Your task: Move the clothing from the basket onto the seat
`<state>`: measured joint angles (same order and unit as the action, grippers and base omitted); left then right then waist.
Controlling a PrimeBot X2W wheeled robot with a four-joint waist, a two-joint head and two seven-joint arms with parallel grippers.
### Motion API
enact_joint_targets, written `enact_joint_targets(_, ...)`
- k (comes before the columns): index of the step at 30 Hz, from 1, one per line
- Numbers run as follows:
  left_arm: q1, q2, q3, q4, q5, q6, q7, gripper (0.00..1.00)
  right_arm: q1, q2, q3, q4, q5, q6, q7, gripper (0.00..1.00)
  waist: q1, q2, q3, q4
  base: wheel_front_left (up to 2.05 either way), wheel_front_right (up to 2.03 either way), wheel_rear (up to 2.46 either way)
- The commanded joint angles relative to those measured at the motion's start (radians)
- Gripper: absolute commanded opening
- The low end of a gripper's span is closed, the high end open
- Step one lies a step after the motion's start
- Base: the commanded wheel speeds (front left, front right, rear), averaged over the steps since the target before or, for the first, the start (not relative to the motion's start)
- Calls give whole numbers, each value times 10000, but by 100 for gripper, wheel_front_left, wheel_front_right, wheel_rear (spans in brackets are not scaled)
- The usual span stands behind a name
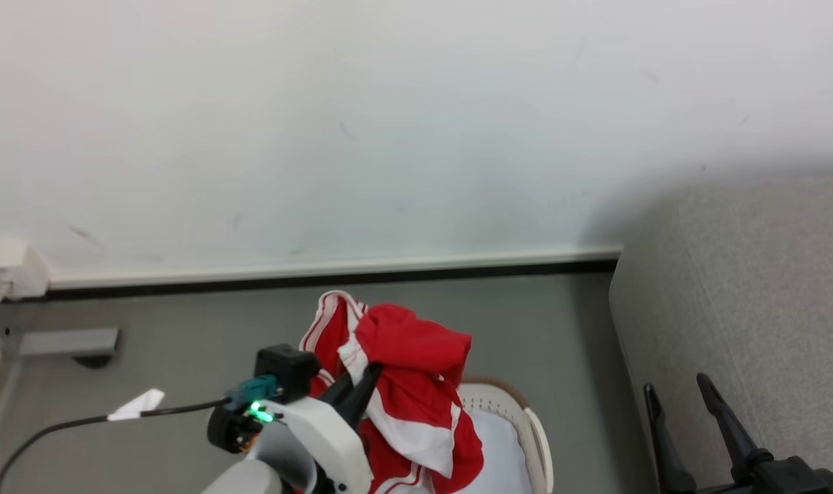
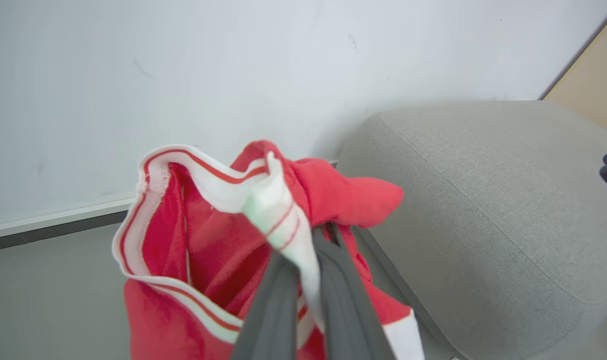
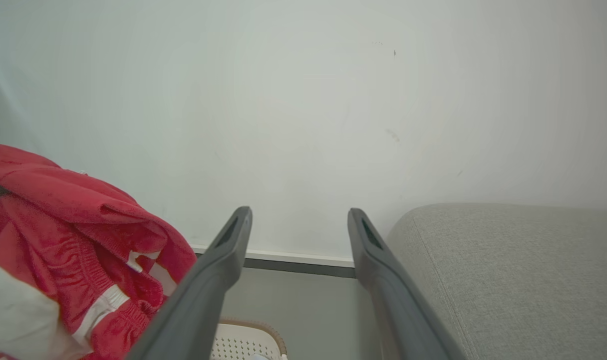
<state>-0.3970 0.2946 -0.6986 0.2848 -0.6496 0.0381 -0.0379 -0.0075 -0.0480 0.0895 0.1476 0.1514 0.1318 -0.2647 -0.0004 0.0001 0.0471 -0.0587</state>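
Head view shows you the left gripper point(image 1: 370, 376) closed on the clothing point(image 1: 409, 370), with a fold of the red and white fabric pinched between its two dark fingers. The bundle hangs lifted over the basket point(image 1: 530, 422) and hides the basket's left part; a pale sheet point(image 1: 499, 446) lies inside. The seat point(image 1: 746, 309) stands at the right, apart from the basket, with grey floor point(image 1: 567, 329) between them and the white wall point(image 1: 416, 123) on the far side. Your right gripper point(image 1: 675, 382) is at the near right, before the seat, its fingers spread wide and holding nothing.
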Motion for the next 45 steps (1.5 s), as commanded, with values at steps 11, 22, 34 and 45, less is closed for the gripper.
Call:
enact_joint_targets(11,1007,1267,611,-3236,-369,1134,1094,0,536,-39,219,0,168,-21,4,100,4,-1,-953,-123,0,0,0)
enact_joint_targets(22,1097,1235,782,-3911,-529,1531,1193,0,-62,-39,1565,-31,-509,-21,4,100,4,-1,-847,-148,0,0,0)
enact_joint_targets(34,523,677,553,-3663,-460,1503,1110,0,-1547,-181,4453,430,-752,-21,66,100,4,-1,-835,-167,0,0,0)
enact_joint_targets(45,180,98,-112,-3807,-234,1375,1308,0,-2866,-72,5225,1802,-822,-21,156,100,4,-1,-823,-92,0,0,0)
